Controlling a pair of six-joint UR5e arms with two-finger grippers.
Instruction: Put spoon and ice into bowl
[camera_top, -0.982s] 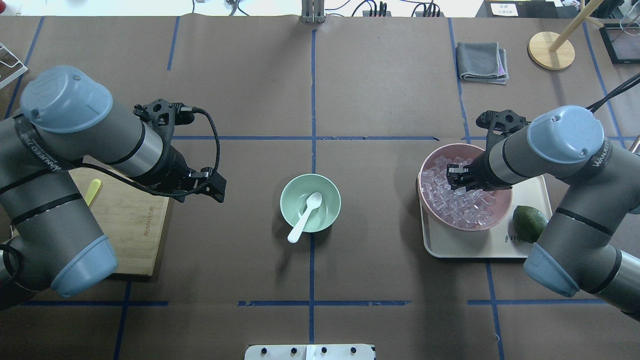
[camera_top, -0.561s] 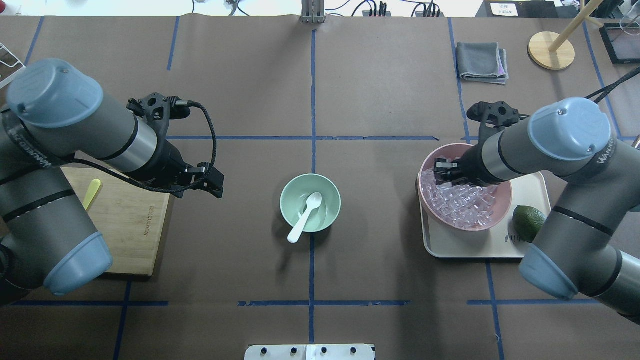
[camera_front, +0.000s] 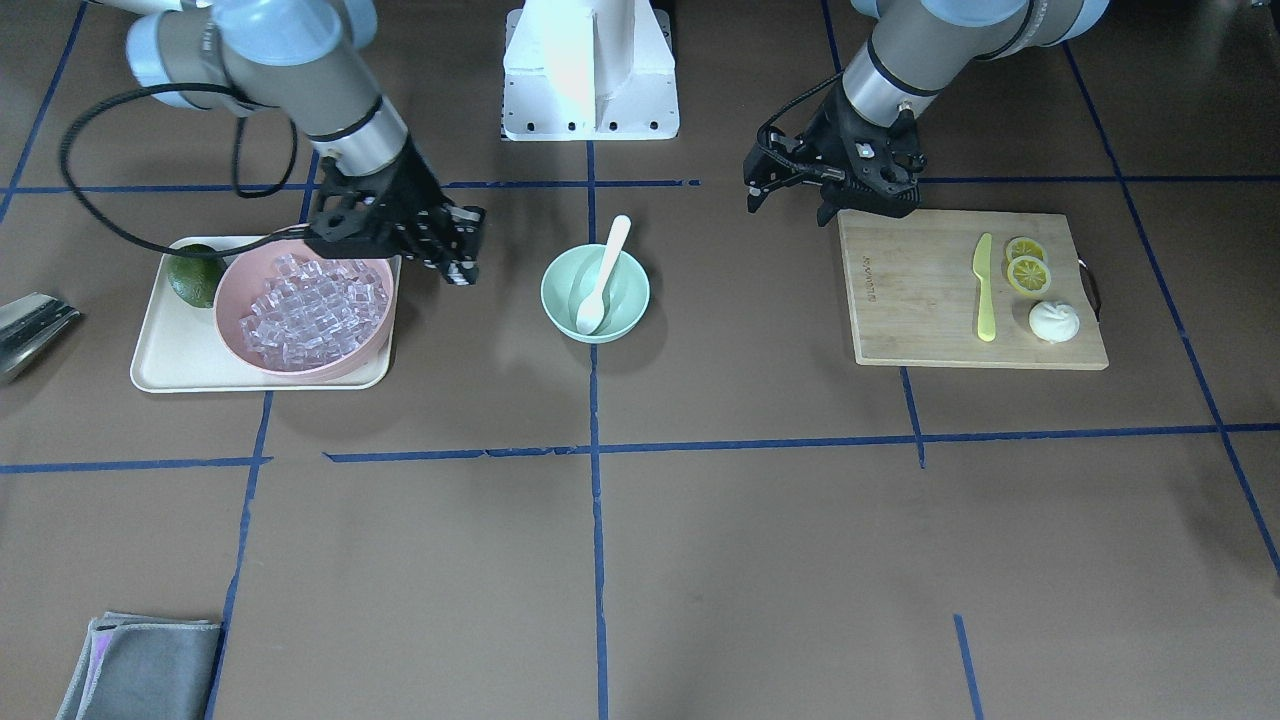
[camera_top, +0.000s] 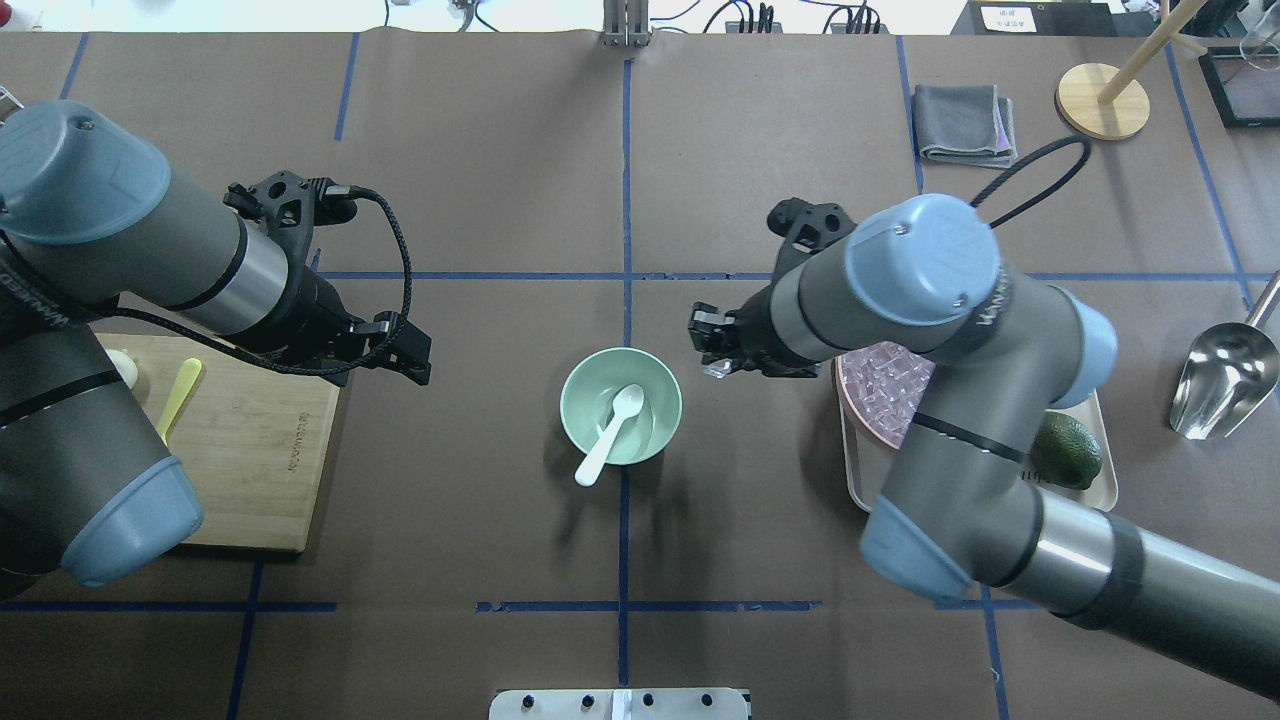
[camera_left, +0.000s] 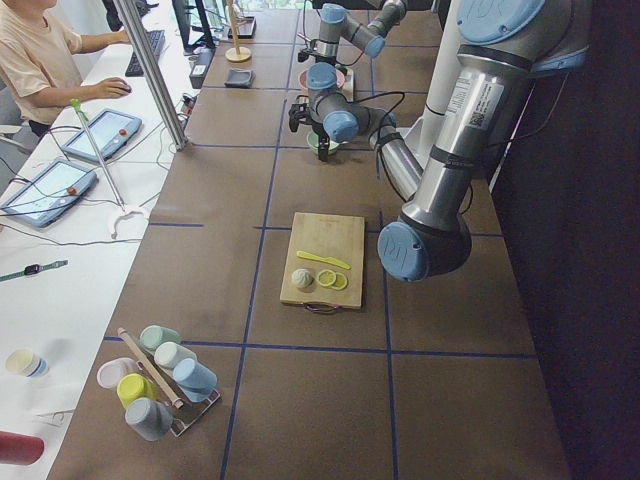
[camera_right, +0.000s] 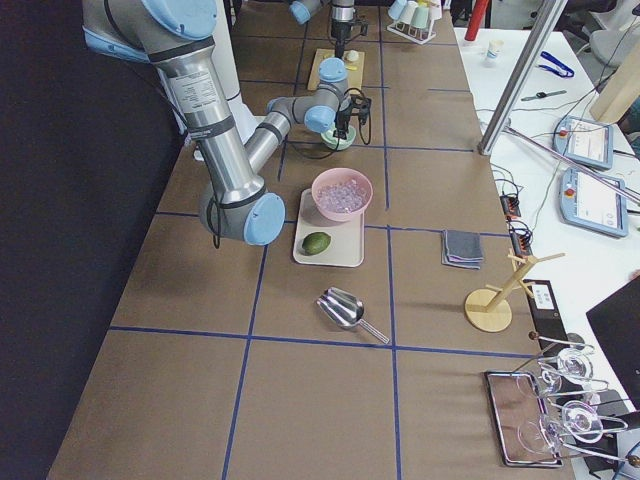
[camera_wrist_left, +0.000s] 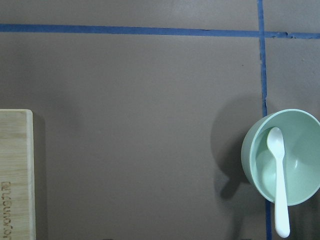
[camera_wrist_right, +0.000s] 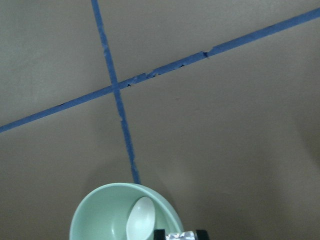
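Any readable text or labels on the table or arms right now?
"WAN…" on the right arm; the remaining letters are blurred.
Engraved mark on the rectangular bamboo cutting board: too blurred to read.
White label on the left arm: too small to read.

The table (camera_top: 480, 150) is covered in brown paper and marked into squares with blue tape (camera_top: 626, 180). The mint-green bowl (camera_top: 585, 390) stands near the middle, on the centre tape line. Well apart on the robot's right lies a cream tray (camera_front: 175, 350), and on its left a wooden cutting board (camera_front: 920, 290). Beyond the tray a folded grey cloth (camera_top: 962, 122) lies flat, with the round wooden foot of a stand (camera_top: 1100, 100) near it. A metal scoop (camera_top: 1225, 380) rests further right. At the far left end stands a rack of cups (camera_left: 160, 385); at the far right end sits what looks like a dark tray (camera_right: 545, 420) of glassware.
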